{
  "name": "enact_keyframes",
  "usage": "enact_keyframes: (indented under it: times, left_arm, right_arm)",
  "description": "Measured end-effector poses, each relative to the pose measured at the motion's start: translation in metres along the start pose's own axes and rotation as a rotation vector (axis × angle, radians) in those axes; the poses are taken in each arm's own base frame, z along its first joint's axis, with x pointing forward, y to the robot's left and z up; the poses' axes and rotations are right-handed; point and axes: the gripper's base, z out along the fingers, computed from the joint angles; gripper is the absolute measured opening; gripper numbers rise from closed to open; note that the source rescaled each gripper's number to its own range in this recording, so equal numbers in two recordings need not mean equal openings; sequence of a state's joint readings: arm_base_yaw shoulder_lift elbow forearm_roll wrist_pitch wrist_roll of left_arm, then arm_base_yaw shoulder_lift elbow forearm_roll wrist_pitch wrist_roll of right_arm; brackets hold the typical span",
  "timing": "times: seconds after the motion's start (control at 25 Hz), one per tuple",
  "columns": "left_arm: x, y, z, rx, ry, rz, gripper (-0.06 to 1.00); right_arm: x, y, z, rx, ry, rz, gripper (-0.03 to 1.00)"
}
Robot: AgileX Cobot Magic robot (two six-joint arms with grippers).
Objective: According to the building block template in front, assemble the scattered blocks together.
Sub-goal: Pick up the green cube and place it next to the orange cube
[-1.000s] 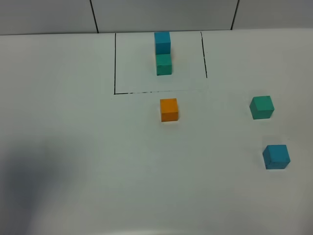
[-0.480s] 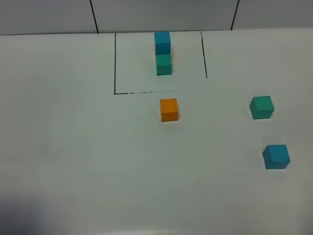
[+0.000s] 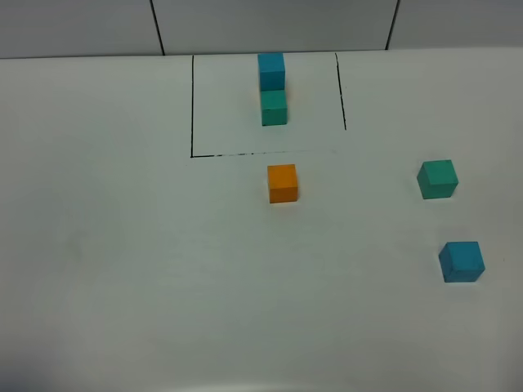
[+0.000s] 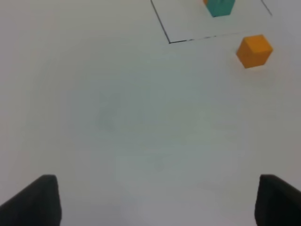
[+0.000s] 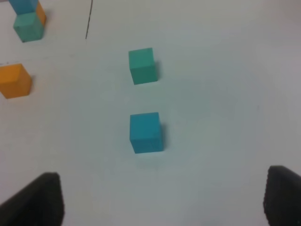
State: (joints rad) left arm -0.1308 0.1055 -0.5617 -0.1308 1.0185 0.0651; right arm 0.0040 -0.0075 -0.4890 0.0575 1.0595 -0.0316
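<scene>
Template pair (image 3: 273,90) shows whole only overhead; wrist views alone show left fingers (image 4: 37,202) and right fingers (image 5: 40,202), spread wide, empty.

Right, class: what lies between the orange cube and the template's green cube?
Only the rectangle's black line crossing bare table separates the orange cube from the green cube; the exterior high view shows it.

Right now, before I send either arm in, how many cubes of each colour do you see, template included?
Blue: 2, template blue cube and loose blue cube
Teal-green: 2, template green cube and loose green cube
Orange: 2, loose orange cube and orange sliver behind the template pair, probably a cube, seen only from the wrist views
Total: 6
</scene>
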Motion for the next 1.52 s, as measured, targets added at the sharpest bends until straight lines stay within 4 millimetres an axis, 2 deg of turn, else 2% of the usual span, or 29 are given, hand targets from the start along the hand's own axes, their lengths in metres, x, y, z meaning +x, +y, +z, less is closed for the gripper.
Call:
enact_keyframes:
  times: [0.44, 1.52]
  left_arm:
    - [0.021, -0.004, -0.004, 0.043, -0.035, 0.030, 0.79]
    - [0.021, -0.005, -0.003, -0.011, -0.031, -0.002, 0.78]
  right_arm:
    - [0.000, 0.000, 0.000, 0.000, 0.000, 0.000, 0.74]
    - [0.000, 0.000, 0.000, 0.000, 0.000, 0.000, 0.74]
